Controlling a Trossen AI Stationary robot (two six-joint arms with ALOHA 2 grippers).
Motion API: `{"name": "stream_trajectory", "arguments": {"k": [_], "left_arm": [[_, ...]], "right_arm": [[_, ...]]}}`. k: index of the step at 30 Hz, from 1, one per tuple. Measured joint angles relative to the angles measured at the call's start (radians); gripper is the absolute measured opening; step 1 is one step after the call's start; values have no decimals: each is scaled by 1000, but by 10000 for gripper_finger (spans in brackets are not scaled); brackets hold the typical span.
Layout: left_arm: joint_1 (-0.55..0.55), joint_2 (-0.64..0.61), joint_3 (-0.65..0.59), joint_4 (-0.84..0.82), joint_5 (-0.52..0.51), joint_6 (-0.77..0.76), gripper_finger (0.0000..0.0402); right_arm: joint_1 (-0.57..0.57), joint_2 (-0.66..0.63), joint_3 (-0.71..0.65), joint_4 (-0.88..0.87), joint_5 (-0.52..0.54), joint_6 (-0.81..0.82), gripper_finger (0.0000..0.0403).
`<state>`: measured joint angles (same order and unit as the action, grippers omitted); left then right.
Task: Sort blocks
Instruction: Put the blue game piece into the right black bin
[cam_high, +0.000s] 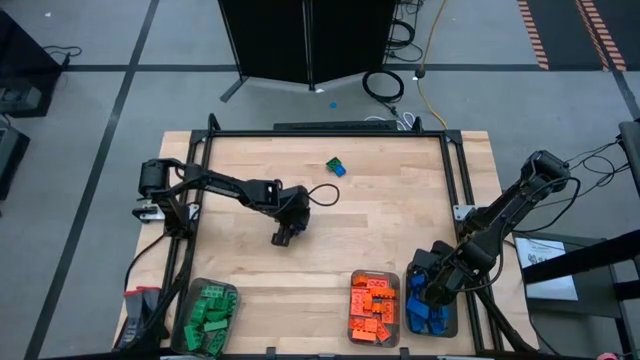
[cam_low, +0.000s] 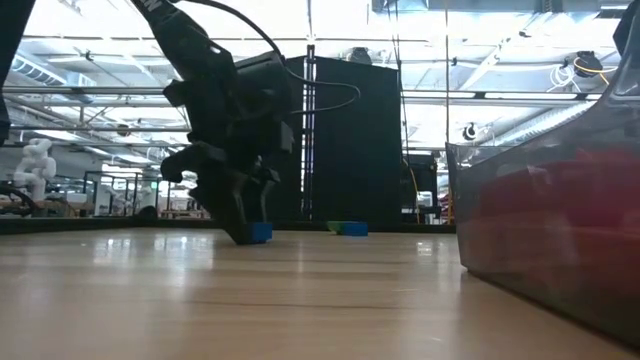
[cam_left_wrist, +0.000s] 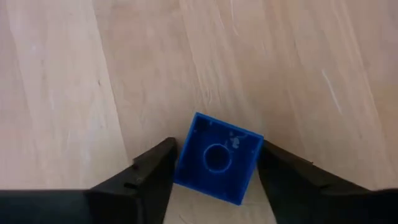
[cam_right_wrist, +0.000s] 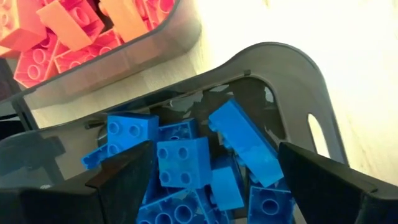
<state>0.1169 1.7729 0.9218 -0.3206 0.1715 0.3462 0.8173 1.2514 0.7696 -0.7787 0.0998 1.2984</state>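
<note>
Two left gripper (cam_left_wrist: 214, 171) fingers straddle a blue block (cam_left_wrist: 216, 157) on the wooden table (cam_high: 380, 225); right gripper (cam_right_wrist: 214, 177) fingers spread.

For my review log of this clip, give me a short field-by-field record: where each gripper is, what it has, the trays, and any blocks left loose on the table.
left gripper: low over the table's middle, fingers either side of a blue block; contact cannot be told
right gripper: open over the blue tray, holding nothing
green tray: near edge, left, green blocks in it
orange tray: near edge, beside the blue tray, orange blocks in it
loose blocks: a green and a blue one together near the table's far edge
</note>
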Motion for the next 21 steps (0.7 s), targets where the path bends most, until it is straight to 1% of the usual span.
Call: {"name": "stream_trajectory", "arguments": {"k": [4,7,8,11,14,16,18,21], "left_arm": [[0,1,0,2,-3,0,167],[0,2,14,-9,-12,-22,134],[0,3,21,-14,-15,-29,128],[0,7,48,-24,-26,-71,126],[2,-4,88,-40,-31,-115,131],[2,-16,123,-53,-31,-145,134],[1,-30,164,-83,-31,-169,134],[1,-56,234,-95,-30,-206,135]], "right_arm": [[-3,0,0,-5,0,18,338],[-16,0,0,1,5,26,338],[-21,0,0,7,6,19,338],[-44,0,8,-2,5,-33,338],[-75,0,42,-16,21,-131,338],[-99,0,79,-56,61,-217,338],[-128,0,130,-107,134,-314,338],[-180,0,232,-240,282,-474,338]]}}
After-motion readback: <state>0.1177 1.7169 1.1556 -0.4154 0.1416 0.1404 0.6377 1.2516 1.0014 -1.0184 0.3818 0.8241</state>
